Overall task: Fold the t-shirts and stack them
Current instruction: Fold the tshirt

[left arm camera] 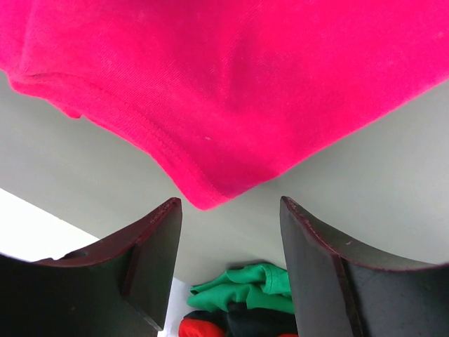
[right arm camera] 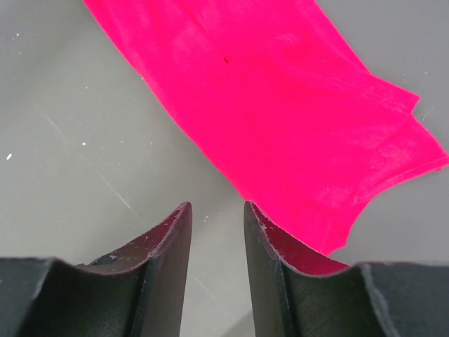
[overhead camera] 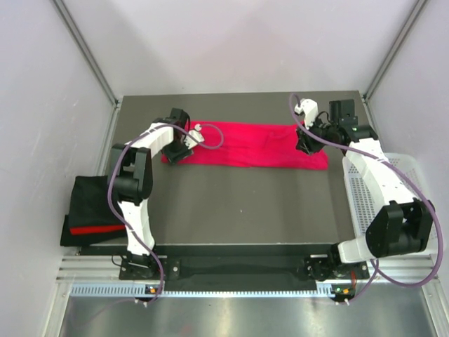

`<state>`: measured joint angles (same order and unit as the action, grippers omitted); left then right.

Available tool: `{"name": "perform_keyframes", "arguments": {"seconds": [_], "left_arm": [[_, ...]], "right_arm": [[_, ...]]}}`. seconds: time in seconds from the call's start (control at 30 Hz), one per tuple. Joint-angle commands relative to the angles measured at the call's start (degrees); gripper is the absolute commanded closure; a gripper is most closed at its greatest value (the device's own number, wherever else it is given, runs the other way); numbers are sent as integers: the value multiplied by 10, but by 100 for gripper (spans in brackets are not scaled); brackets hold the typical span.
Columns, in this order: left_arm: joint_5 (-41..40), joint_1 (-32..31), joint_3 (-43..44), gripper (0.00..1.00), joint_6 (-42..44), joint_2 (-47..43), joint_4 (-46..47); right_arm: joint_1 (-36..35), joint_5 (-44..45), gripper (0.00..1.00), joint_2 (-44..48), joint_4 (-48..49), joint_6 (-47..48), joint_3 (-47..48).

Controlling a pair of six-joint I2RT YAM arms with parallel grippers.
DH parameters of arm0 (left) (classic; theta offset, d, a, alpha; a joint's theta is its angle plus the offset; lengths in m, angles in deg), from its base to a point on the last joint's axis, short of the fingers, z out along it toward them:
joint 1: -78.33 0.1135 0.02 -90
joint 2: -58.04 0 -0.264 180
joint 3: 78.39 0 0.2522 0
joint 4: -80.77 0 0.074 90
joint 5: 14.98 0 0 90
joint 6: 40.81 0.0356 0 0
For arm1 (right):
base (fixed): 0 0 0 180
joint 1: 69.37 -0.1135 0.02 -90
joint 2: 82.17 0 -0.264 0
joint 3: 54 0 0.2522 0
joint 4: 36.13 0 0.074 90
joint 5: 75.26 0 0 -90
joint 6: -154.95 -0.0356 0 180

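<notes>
Magenta t-shirt (right arm camera: pixel 295 119) on grey table (right arm camera: pixel 77 126), end effector (right arm camera: pixel 216 208) jaws parted

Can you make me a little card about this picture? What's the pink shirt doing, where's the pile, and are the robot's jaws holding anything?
shirt: magenta, folded into a long strip, lying flat across the far part of the table
pile: folded black, red and green shirts, by the table's left edge
basket: white mesh, at the table's right side
left jaws: open, empty, at the shirt's left end
right jaws: open, empty, near the shirt's right end
</notes>
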<state>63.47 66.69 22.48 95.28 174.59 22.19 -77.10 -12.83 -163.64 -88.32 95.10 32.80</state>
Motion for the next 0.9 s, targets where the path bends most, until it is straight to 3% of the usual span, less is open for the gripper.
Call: {"name": "perform_keyframes", "arguments": {"seconds": [0.0,0.13,0.27,0.33,0.37,0.5,0.63,0.87], "left_arm": [[3,3,13,37,11,18,-11],[3,7,32,42,7,44,-19],[6,8,41,52,1,60,-23],[7,8,50,89,-7,70,-32],[8,8,53,100,-14,71,-37],[18,-7,35,100,-34,23,-91],[21,-43,-70,100,-59,-89,-125],[57,-169,-176,100,-121,-237,-223]], "right_arm": [[-2,-13,63,25,15,-6,2],[-3,-3,63,30,12,-2,0],[-3,2,63,25,17,-2,-12],[-3,10,63,16,27,-5,-22],[-2,22,63,11,30,-7,-24],[-2,45,64,-35,33,-6,-18],[-3,51,64,-93,16,-2,8],[-3,81,65,-136,34,-11,22]]}}
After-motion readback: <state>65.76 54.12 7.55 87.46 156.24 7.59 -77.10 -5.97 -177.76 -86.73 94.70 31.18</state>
